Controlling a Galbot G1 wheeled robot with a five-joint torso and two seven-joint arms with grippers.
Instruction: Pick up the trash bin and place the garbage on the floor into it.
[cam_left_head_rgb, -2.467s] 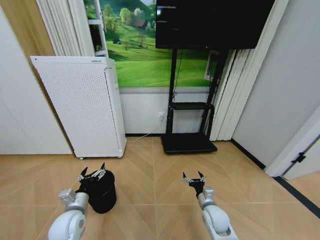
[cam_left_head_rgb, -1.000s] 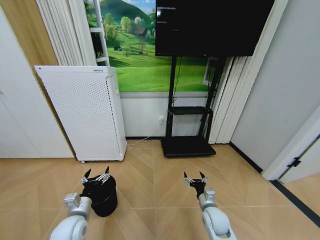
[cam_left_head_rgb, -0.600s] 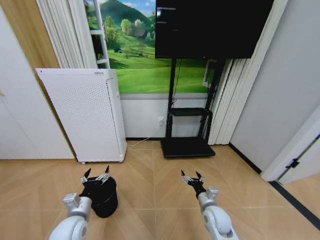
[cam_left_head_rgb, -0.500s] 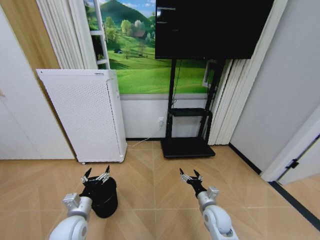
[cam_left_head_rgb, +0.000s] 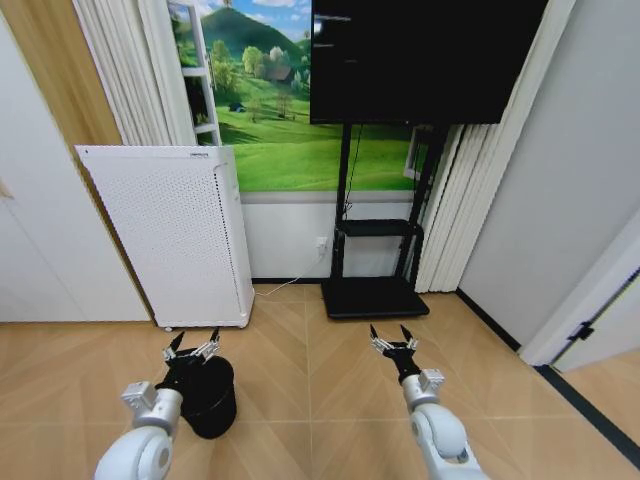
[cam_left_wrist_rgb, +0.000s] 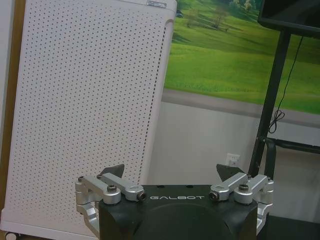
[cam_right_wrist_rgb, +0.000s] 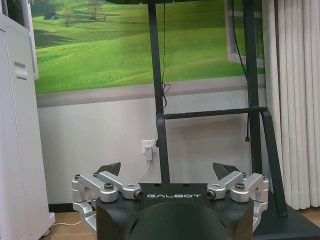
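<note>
Nearest me, at about seven o'clock, my left gripper (cam_left_head_rgb: 192, 347) is held level, high above the floor where the trash bin (cam_left_head_rgb: 209, 396) stands, its fingers spread wide and pointing forward, holding nothing. At about five o'clock my right gripper (cam_left_head_rgb: 394, 337) is raised over the bare wooden floor (cam_left_head_rgb: 300, 340), fingers also spread wide and empty. Beyond, at eleven o'clock, stands a white perforated cabinet (cam_left_head_rgb: 175, 235); at twelve o'clock, a black TV stand (cam_left_head_rgb: 375, 270).
</note>
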